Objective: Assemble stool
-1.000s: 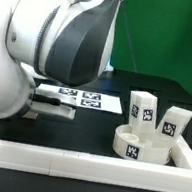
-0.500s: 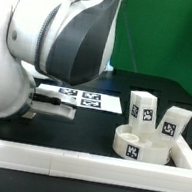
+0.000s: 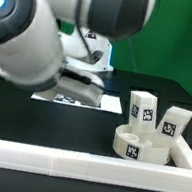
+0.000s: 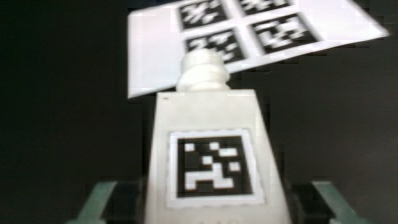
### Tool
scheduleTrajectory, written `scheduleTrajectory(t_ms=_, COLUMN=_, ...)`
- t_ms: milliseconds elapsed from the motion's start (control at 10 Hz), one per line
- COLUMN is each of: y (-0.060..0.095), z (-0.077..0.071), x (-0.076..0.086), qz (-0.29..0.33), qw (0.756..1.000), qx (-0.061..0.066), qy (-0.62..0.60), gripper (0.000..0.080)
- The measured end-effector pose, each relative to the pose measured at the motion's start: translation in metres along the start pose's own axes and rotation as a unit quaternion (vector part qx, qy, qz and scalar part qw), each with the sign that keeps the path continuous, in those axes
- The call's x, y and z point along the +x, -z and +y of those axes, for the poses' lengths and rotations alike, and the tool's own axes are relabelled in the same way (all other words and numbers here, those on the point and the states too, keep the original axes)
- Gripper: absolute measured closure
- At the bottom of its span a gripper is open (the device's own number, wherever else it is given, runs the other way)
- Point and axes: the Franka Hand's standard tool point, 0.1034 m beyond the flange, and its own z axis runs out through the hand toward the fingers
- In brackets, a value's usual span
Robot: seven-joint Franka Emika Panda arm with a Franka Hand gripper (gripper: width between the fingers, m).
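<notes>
In the exterior view, the bulky white robot arm (image 3: 53, 36) is filling the upper left of the frame and hiding its own gripper, so we are judging that a blind swing toward the exterior view's right could be knocking over what is waiting there. There, in the lower right, the low round white plastic ring-rimmed seat (image 3: 142, 144) is resting with two white blocky tagged legs (image 3: 141, 107) standing up in it, inside the long white L-shaped rail (image 3: 73, 163). The thin flat white marker board (image 3: 78, 100) is lying mid-frame. In the wrist view, the two-finger gripper (image 4: 217, 203) is clenching a third white blocky plastic leg (image 4: 210, 120) between its dark fingers (image 4: 107, 203). We are judging that a grasp so near one end could be letting the leg pivot or slip. It is showing a squared body, a crisp black-and-white square tag (image 4: 210, 163) and a rounded peg (image 4: 203, 70) pointing toward the marker board (image 4: 249, 35).
</notes>
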Motion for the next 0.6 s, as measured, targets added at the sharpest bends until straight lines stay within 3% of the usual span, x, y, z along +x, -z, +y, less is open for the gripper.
scheduleTrajectory(t_ms=100, y=0.008, z=-0.01, x=-0.007, qz=0.008, qw=1.0, qx=0.007, qy=-0.019, gripper=0.0462)
scheduleTrajectory(t_ms=300, y=0.01, z=-0.008, x=-0.001, qz=0.022, qw=1.0, qx=0.007, qy=-0.016, gripper=0.0462)
scheduleTrajectory(t_ms=600, y=0.027, z=-0.016, x=0.011, qz=0.107, qw=0.994, qx=0.016, qy=-0.011, gripper=0.0462)
